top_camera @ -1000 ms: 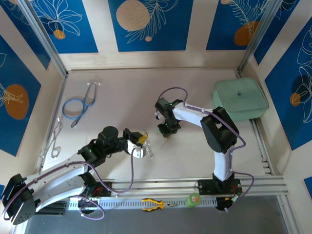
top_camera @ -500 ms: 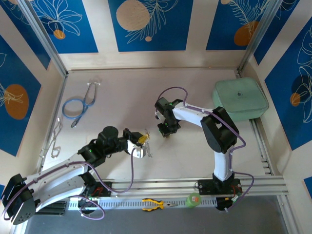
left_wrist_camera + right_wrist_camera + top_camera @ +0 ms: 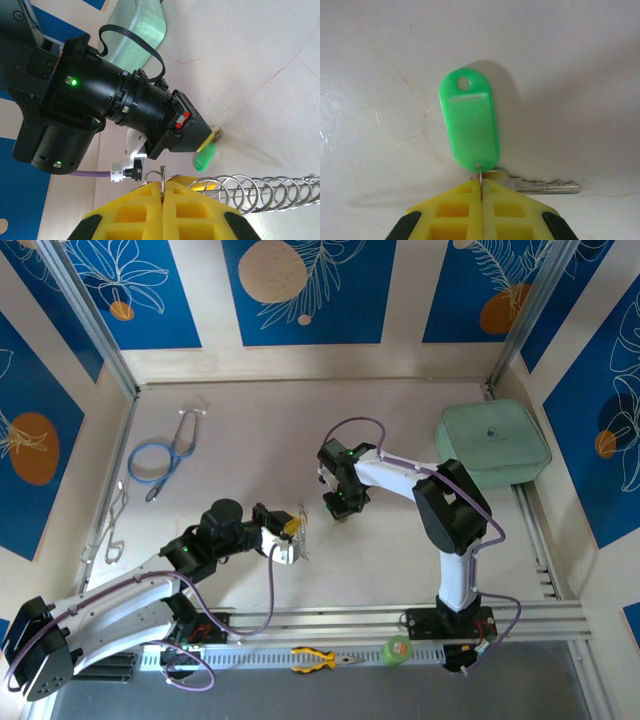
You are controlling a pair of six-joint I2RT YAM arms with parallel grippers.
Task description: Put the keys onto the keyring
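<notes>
R gripper (image 3: 481,192) pinched on wire loop of green key (image 3: 470,125), smooth oval plastic tag. L gripper (image 3: 163,187) clamps keyring (image 3: 250,192) by its shiny coiled rings

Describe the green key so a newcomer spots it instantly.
Find the pale green lidded box at the table's right; left of it, mid-table, is the right pincer. The key is pinched at its tips: bright green oval tag, silver blade, unlike the keyring's silver coil nearby.

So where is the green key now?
Top view, mid-table: the green key is pinched in the right gripper, right of the left gripper's keyring.
</notes>
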